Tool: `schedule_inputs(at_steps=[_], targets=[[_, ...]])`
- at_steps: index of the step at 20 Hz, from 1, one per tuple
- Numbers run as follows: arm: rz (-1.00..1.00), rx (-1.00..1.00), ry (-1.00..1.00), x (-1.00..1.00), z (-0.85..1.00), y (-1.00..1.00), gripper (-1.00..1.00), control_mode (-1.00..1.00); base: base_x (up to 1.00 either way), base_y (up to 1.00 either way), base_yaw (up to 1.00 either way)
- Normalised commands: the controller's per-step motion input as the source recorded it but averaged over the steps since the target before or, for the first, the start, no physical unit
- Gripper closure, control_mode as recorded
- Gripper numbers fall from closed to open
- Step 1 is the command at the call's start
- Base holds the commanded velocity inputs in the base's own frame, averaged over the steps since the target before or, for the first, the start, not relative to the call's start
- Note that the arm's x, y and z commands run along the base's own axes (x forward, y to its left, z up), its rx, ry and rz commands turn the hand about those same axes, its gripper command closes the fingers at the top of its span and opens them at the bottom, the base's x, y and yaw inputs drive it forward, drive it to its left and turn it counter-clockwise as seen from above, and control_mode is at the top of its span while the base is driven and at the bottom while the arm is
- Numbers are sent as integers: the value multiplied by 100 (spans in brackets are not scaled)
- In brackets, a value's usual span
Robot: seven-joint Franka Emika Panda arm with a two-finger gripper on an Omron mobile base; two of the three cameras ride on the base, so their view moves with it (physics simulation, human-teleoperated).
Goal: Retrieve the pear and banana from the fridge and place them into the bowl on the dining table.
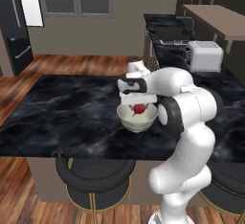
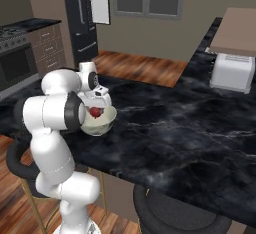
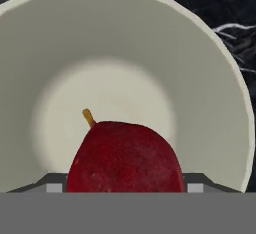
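A dark red pear point(image 3: 125, 158) with a short yellow stem sits between the fingertips of my gripper point(image 3: 125, 185), which is shut on it. The pear point(image 1: 139, 108) hangs just inside the rim of the cream-white bowl point(image 1: 125, 120), above its bottom. That bowl point(image 2: 102, 125) stands near the front edge of the black marble dining table point(image 1: 72, 108), and my hand point(image 2: 95, 109) points down into it. Across the room stands the black fridge point(image 1: 14, 22), also visible as the fridge point(image 2: 82, 13) with a door open. The banana is out of view.
A white toaster point(image 1: 205, 55) sits on the black counter at the back right. Two round black stools point(image 1: 93, 175) stand under the table's front edge beside my base. A stove point(image 2: 15, 63) with tan cabinets is at the far left.
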Motion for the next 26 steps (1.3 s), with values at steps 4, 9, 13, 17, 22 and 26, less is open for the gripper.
schedule_inputs(at_steps=[4,9,13,17,22,26], targets=[[0,0,0,32,-32,0,100,-100,0,0,0],[0,0,0,41,-26,0,100,-100,0,0,0],[0,0,0,46,-24,0,100,-100,0,0,0],[0,0,-7,-11,-11,1,100,-100,0,0,0],[0,-1,-28,-78,0,18,100,-100,0,0,0],[0,-1,-34,-98,9,6,100,-100,0,0,0]])
